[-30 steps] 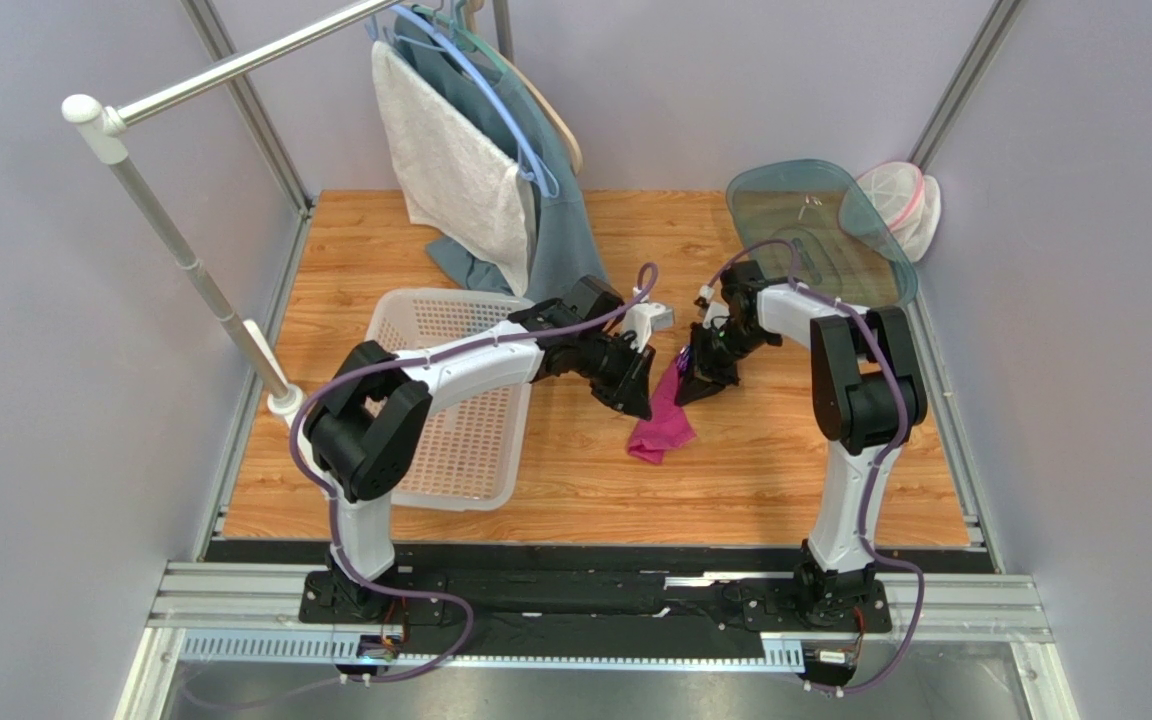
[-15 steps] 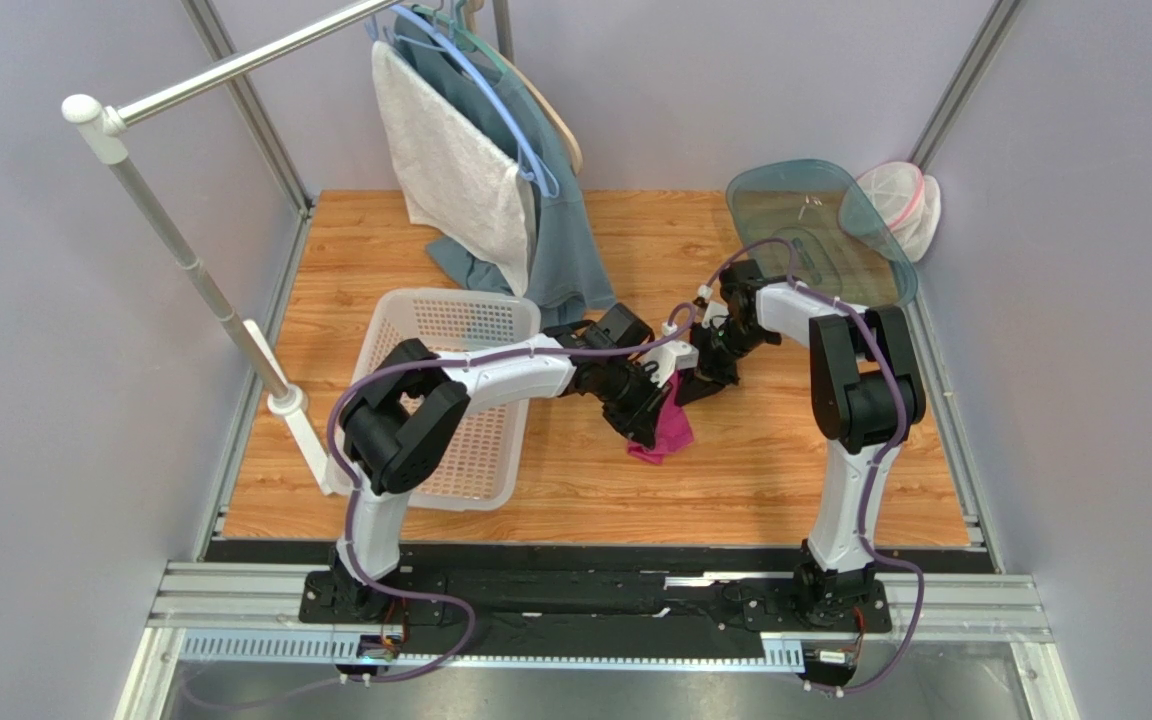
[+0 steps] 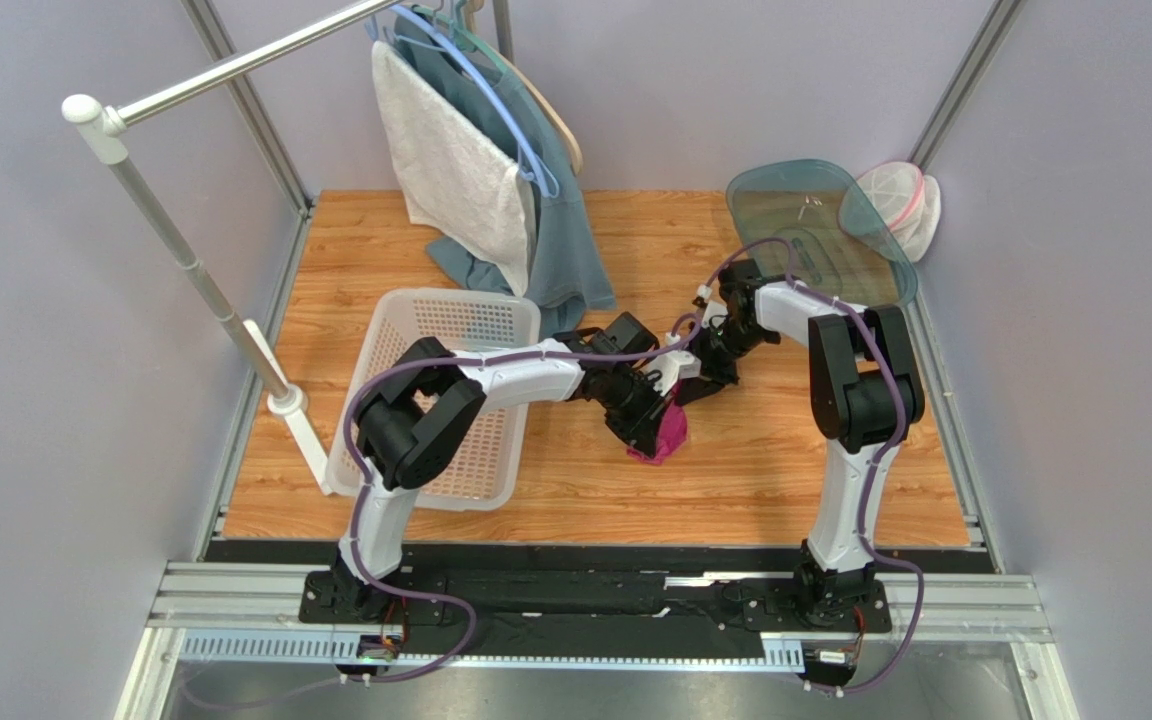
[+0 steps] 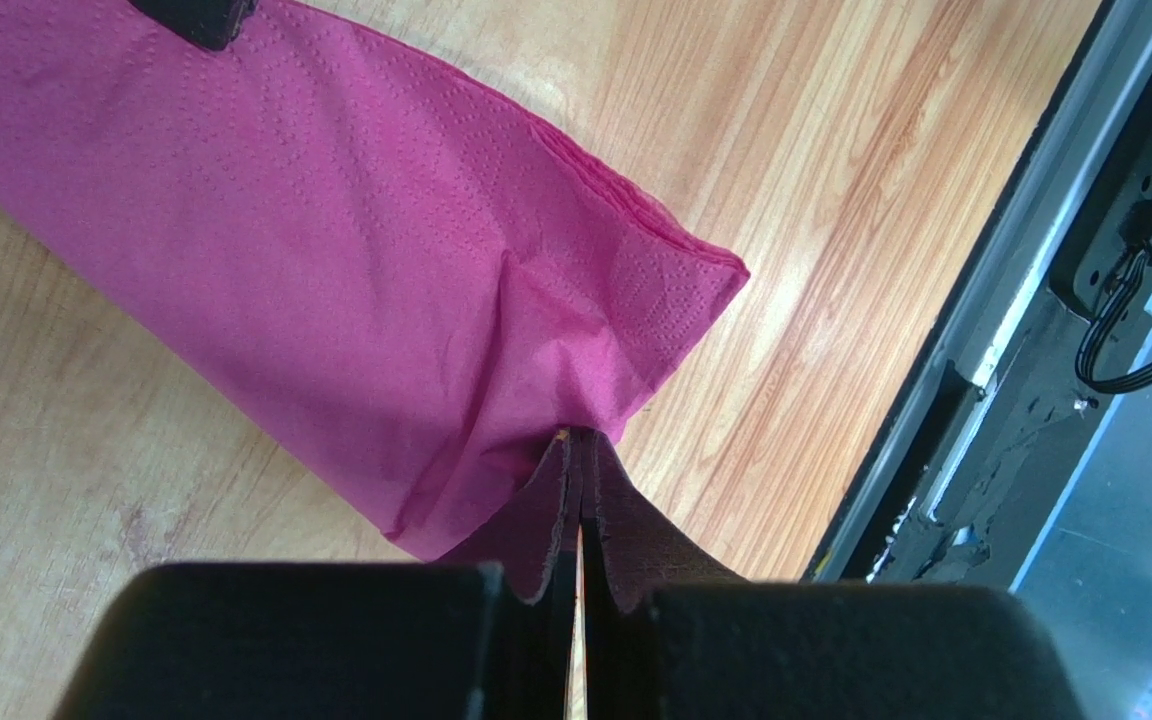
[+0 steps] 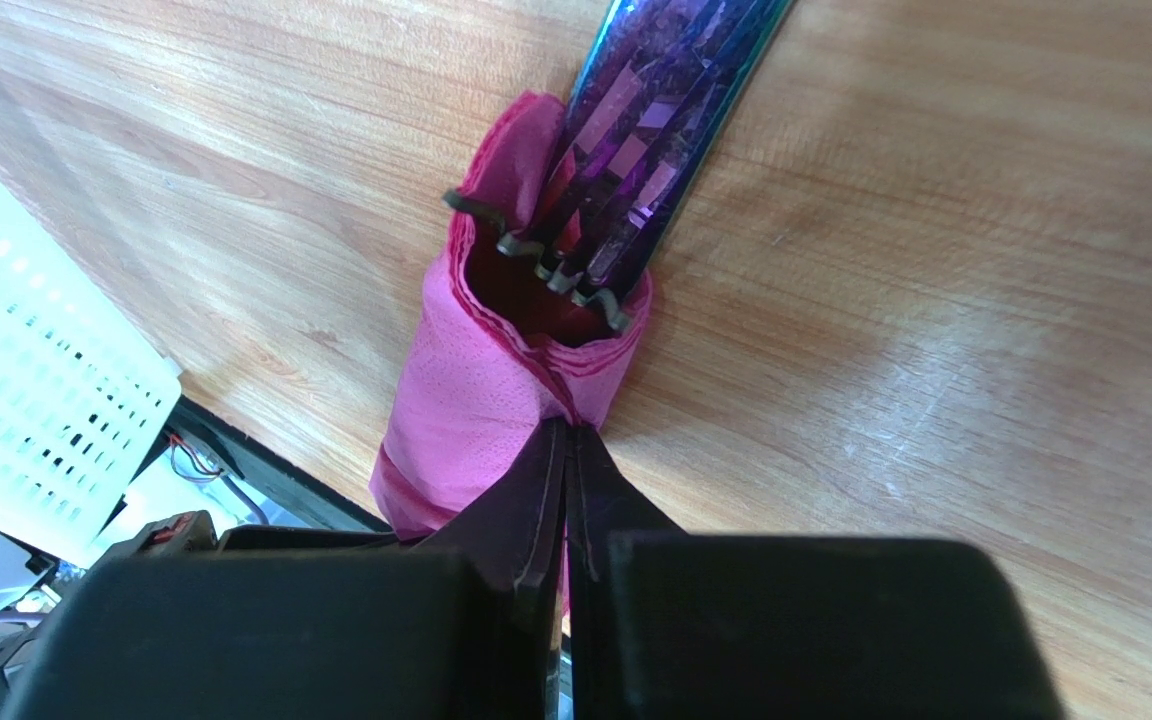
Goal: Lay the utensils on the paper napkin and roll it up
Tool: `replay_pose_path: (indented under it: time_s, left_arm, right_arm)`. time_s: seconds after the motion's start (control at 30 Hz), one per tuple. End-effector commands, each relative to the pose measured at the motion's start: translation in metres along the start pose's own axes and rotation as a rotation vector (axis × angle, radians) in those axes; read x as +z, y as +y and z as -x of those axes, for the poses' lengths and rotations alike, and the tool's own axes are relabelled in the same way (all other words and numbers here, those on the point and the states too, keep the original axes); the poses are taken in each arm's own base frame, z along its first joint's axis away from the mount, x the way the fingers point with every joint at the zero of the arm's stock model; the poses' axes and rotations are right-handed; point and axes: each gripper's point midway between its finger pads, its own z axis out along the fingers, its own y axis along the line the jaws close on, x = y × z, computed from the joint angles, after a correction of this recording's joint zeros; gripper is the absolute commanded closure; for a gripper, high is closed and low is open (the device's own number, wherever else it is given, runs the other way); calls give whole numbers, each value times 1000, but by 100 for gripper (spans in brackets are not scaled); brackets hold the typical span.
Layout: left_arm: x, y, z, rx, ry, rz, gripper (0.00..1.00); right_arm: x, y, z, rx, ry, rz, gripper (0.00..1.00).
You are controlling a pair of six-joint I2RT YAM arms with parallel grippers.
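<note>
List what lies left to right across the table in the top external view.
white rail pole → white basket → paper napkin → translucent teal lid

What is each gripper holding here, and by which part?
Left gripper pinches the thin magenta-pink paper napkin at an edge fold near a corner. Right gripper pinches its rim at the rolled end where the purple plastic utensils stick out.

The paper napkin [image 3: 666, 434] lies between left gripper [image 4: 579, 446] and right gripper [image 5: 567, 435]
The utensils [image 5: 642, 158] sit in its end; basket [image 3: 455, 306] left, towel [image 3: 447, 165] behind.
</note>
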Motion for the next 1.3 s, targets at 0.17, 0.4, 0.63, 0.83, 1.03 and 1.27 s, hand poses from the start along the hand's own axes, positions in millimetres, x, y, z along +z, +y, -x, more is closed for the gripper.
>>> replay_pose_path:
  time_s: [0.17, 0.4, 0.63, 0.83, 1.03, 1.27]
  left_arm:
    - [-24, -29, 28, 100, -112, -94, 75]
    - [-65, -41, 61, 105, -199, -142, 59]
    - [-56, -12, 52, -1, -142, -51, 67]
    - [-45, 4, 40, -74, -91, -18, 84]
    - [-28, 1, 19, -104, 0, -41, 94]
    - [-18, -6, 16, -125, 21, -78, 96]
  right_arm:
    - [26, -43, 19, -80, -60, -180, 98]
    - [27, -45, 18, -84, -59, -182, 98]
    - [26, -44, 20, -84, -65, -179, 98]
    - [26, -45, 19, -84, -65, -181, 98]
    - [27, -45, 20, -83, -68, -188, 98]
    - [28, -45, 19, -76, -64, -187, 98]
